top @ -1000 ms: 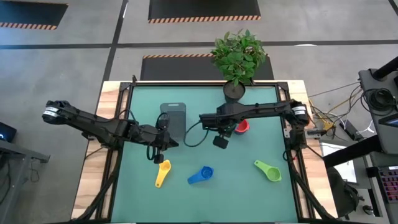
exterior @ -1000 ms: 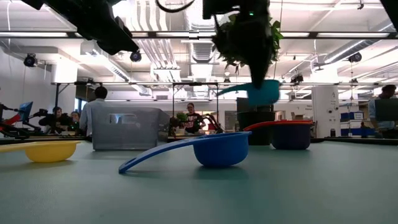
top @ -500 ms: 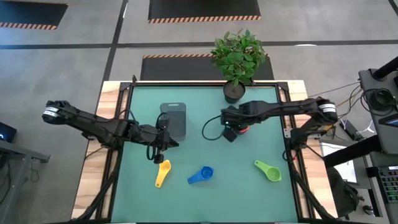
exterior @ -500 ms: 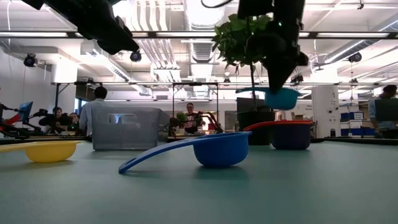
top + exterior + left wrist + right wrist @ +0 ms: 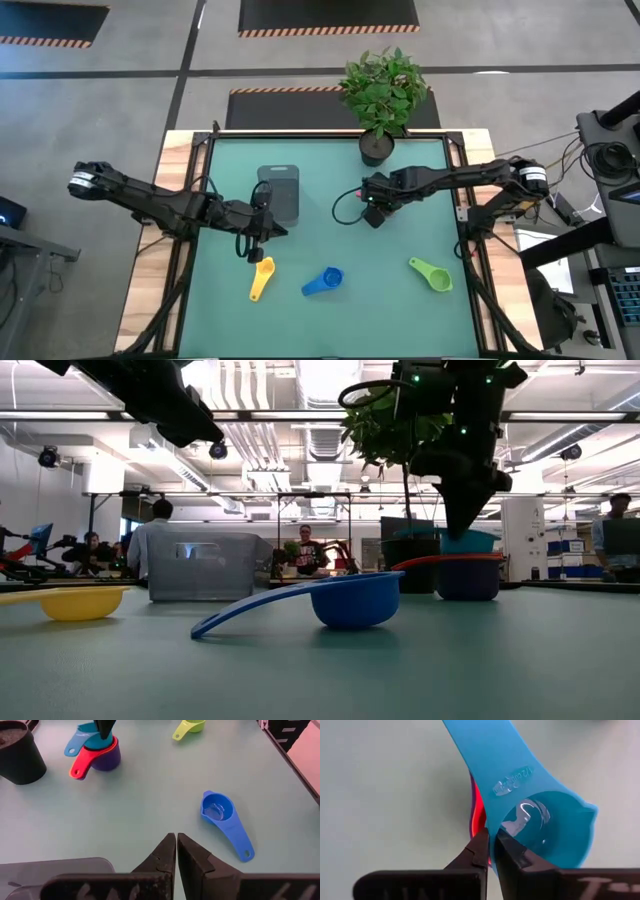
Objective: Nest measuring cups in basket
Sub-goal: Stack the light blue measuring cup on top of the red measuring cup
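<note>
Your right gripper (image 5: 490, 845) has its jaws pinched on the rim of the cyan cup (image 5: 540, 827) and holds it low over the red cup (image 5: 95, 756), which sits inside the purple cup (image 5: 107, 760) near the black plant pot (image 5: 376, 148). In the low view the cyan bowl sits at or just into the red rim; you cannot tell whether it is fully seated.

To do this step well, keep the cyan bowl centred over the red one and level, and line its handle up over the red handle so the stack stays compact. Lower until it settles, then part the jaws only a little and lift straight up, so the finger inside the bowl does not drag the cup out again.

Your left gripper (image 5: 176, 851) waits with jaws closed and empty just beside the grey basket (image 5: 279, 190), above the yellow cup (image 5: 262, 278). The blue cup (image 5: 324, 281) and green cup (image 5: 431, 273) lie loose on the desk (image 5: 320, 330), well apart from the basket; no cup can be seen in the basket.

Raised lettering on the cyan handle appears to read "1/2 cup" with a millilitre figure too small to make out.
</note>
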Available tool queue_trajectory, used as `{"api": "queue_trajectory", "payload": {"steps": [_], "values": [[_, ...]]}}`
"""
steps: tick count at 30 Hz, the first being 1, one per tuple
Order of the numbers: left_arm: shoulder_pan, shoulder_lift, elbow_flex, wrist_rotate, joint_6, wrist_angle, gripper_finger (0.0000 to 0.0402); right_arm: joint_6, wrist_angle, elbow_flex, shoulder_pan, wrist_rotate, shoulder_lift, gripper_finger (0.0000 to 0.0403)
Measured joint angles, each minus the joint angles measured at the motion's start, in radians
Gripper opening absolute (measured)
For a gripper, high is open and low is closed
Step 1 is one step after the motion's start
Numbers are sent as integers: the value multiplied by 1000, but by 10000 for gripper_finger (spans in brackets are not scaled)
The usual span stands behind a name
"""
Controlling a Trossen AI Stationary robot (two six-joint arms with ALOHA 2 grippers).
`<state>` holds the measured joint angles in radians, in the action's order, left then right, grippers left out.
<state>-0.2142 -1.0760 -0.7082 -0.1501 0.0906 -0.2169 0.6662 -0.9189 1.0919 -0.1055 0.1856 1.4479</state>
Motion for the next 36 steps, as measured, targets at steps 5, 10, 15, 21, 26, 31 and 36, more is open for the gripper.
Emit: {"api": "queue_trajectory", "payload": {"steps": [5,10,15,21,26,31,36], "values": [[0,0,0,0,0,0,0,4,13,-8,0,0,0,37],[0,0,0,0,0,0,0,6,16,-1,0,0,0,82],[0,0,0,0,0,0,0,-14,11,32,0,0,0,117],[0,0,0,0,-4,20,0,-149,33,78,0,18,-1,129],[0,0,0,0,-4,21,0,-221,41,95,0,26,-2,109],[0,0,0,0,-4,25,0,-257,43,79,0,25,-2,72],[0,0,0,-27,-34,71,0,-314,136,71,0,-8,-1,29]]}}
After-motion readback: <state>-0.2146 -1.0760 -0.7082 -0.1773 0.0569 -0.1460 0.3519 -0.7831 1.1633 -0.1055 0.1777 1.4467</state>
